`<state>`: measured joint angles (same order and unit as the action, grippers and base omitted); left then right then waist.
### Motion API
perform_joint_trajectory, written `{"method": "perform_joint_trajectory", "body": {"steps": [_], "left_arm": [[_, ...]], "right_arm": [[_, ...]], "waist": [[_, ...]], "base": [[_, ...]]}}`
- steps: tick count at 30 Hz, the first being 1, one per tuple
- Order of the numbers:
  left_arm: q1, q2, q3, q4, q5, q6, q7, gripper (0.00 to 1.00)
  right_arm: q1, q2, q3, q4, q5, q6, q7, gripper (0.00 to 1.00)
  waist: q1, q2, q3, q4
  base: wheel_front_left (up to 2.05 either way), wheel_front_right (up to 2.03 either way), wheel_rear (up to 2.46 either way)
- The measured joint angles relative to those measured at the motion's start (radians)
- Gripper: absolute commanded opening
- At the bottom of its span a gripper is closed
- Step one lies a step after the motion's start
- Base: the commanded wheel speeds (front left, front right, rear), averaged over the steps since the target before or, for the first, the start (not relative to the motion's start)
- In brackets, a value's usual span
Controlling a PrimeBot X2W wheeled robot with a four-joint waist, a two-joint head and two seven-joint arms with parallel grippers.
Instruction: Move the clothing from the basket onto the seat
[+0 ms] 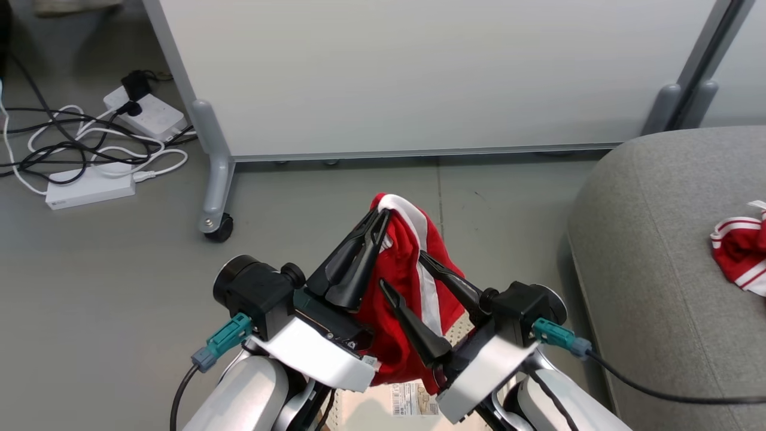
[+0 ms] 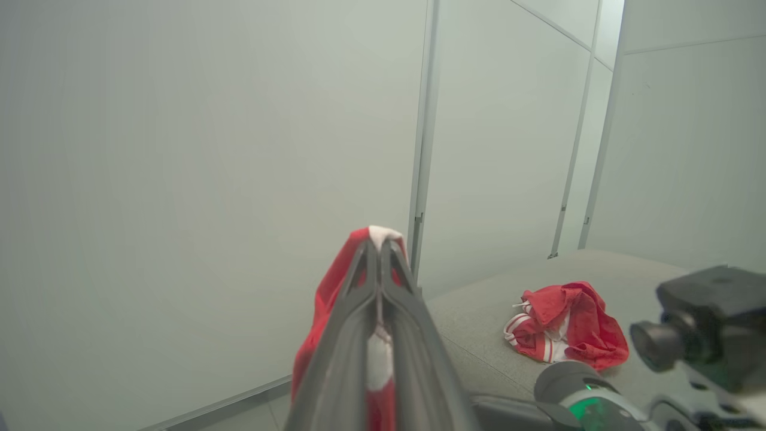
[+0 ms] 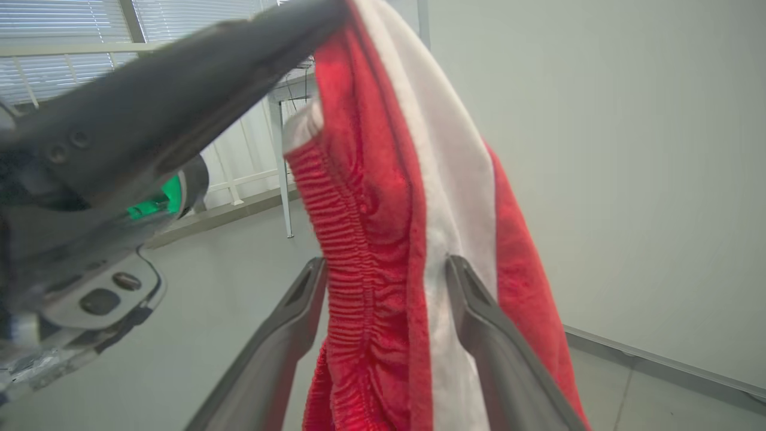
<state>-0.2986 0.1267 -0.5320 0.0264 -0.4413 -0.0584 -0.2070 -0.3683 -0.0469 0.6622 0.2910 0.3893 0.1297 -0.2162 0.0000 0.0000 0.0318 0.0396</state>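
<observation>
Left of seat (image 1: 646, 251) edge, clothing (image 1: 400, 263) aloft

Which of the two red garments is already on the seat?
The crumpled garment lying on the grey seat. The other garment hangs in the air, pinched at its top by the left hand, with the right hand open around it.

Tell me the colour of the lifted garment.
The garment is bright red with a broad white stripe, best seen in the right wrist view.
</observation>
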Motion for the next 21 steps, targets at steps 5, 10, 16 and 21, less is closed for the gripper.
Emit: {"method": "perform_joint_trajectory", "body": {"steps": [5, 10, 16, 21], "left_arm": [[-0.009, -0.007, -0.017, -0.004, 0.0, -0.004, -0.001, 0.0], [-0.013, -0.007, -0.024, -0.004, 0.0, -0.01, -0.006, 0.0], [-0.016, -0.006, -0.026, -0.004, 0.0, -0.01, -0.009, 0.0], [-0.018, -0.001, -0.028, -0.002, 0.0, -0.007, -0.007, 0.49]], "right_arm": [[-0.058, -0.001, 0.038, 0.089, 0.048, 0.0, -0.022, 0.0], [-0.098, -0.001, 0.071, 0.143, 0.091, 0.0, -0.031, 0.0], [-0.123, -0.001, 0.098, 0.169, 0.12, 0.0, -0.041, 0.0], [-0.134, 0.0, 0.097, 0.173, 0.132, 0.0, -0.041, 0.0]], "waist": [[0.0, 0.0, 0.005, 0.023], [0.0, 0.0, 0.013, 0.029], [0.0, 0.0, 0.019, 0.028], [0.0, 0.0, 0.021, 0.026]], "base": [[0.0, 0.0, 0.0], [0.0, 0.0, 0.0], [0.0, 0.0, 0.0], [0.0, 0.0, 0.0]]}}
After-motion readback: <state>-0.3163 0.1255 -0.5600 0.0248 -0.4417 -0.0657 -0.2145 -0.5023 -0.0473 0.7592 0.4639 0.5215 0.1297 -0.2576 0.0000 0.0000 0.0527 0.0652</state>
